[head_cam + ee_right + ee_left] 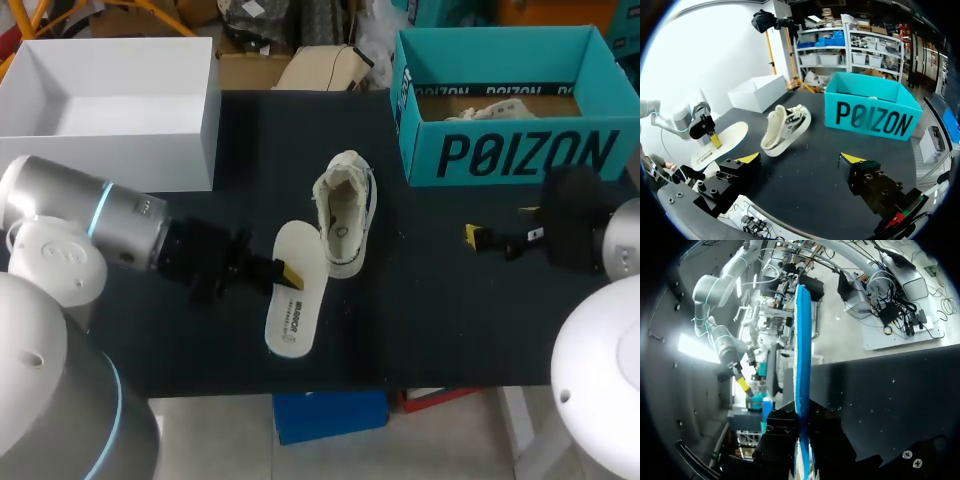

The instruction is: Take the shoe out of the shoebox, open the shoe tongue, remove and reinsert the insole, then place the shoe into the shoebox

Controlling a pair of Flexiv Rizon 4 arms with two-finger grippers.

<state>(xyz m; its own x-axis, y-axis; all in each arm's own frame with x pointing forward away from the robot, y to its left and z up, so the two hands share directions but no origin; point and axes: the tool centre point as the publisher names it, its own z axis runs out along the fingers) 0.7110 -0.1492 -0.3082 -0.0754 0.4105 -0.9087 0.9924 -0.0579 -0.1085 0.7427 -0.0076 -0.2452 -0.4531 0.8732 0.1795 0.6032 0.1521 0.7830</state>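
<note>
Our left gripper [287, 272] is clenched on the white insole [293, 310], pinching one long edge about halfway along. In the left wrist view the insole runs edge-on between the fingers, with its blue underside showing. In the head view the insole sits at seven o'clock from the shoe [345, 210], which stands on its sole near the middle of the dark counter [420, 320], mouth open upward. An open white box [110, 140] stands at the counter's eleven o'clock, and the teal shoebox [520, 155] at one o'clock. Our right gripper [801, 159] hovers at three o'clock, released and empty, well apart from the shoe. We judge the insole light, thin and floppy, so it will likely sag or buckle if pushed from the middle. A hold nearer the heel end should let us feed the toe in first. The shoe looks soft and light and may skid or collapse, so we would brace it at the firmer heel collar.
</note>
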